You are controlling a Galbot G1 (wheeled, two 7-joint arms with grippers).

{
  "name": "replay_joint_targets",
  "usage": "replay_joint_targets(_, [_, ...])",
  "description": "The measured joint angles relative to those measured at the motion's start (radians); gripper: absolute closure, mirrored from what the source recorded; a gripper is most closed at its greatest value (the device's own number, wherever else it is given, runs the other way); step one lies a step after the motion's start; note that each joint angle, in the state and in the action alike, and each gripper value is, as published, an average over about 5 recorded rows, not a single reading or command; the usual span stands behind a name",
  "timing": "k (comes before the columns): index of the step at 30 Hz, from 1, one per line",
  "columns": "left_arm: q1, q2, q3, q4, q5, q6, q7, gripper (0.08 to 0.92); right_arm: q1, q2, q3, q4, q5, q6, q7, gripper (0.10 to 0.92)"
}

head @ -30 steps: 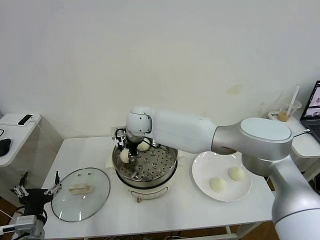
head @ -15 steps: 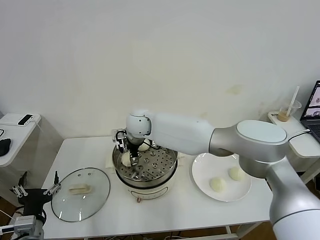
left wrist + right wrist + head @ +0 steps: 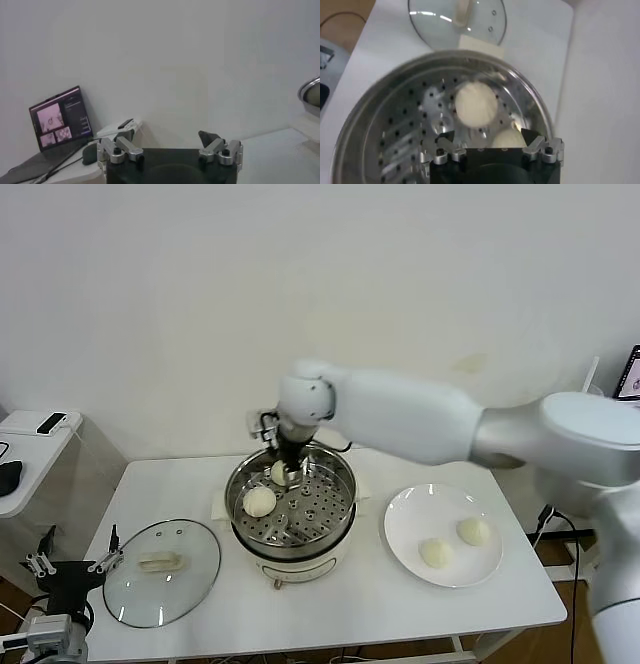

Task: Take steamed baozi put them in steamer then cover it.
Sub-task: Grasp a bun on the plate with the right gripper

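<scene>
The steamer (image 3: 292, 536) stands mid-table with two baozi on its perforated tray: one on the left side (image 3: 259, 501), one at the back (image 3: 280, 473). My right gripper (image 3: 287, 460) hovers open just above the back one and holds nothing. In the right wrist view the left baozi (image 3: 476, 104) lies ahead of the open right gripper (image 3: 488, 135), and the back baozi (image 3: 507, 138) sits below the fingertips. Two more baozi (image 3: 436, 552) (image 3: 473, 531) rest on the white plate (image 3: 405, 519). The glass cover (image 3: 190, 579) lies flat on the table's left. My left gripper (image 3: 68, 568) (image 3: 170, 142) is parked open off the table's left corner.
A small side table (image 3: 30, 446) with a dark object stands far left. A laptop (image 3: 60, 117) shows in the left wrist view. The white wall runs close behind the table. Bare tabletop (image 3: 330, 604) lies in front of the steamer.
My right gripper lowered a baozi onto the left of the tray, opened and let it go. It then rose and moved back and right over the steamer.
</scene>
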Motion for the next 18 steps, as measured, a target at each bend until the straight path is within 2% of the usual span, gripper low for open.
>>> replay_joint_targets(10, [0.004, 0.004, 0.009, -0.005, -0.002, 0.001, 0.000, 0.177, 0.043, -0.301, -0.003, 0.196, -0.087, 0.068, -0.078, 0.203])
replay_joint_targets(18, [0.011, 0.002, 0.014, -0.011, 0.001, 0.001, 0.000, 0.177, -0.054, -0.561, 0.084, 0.311, -0.200, 0.131, -0.121, 0.203])
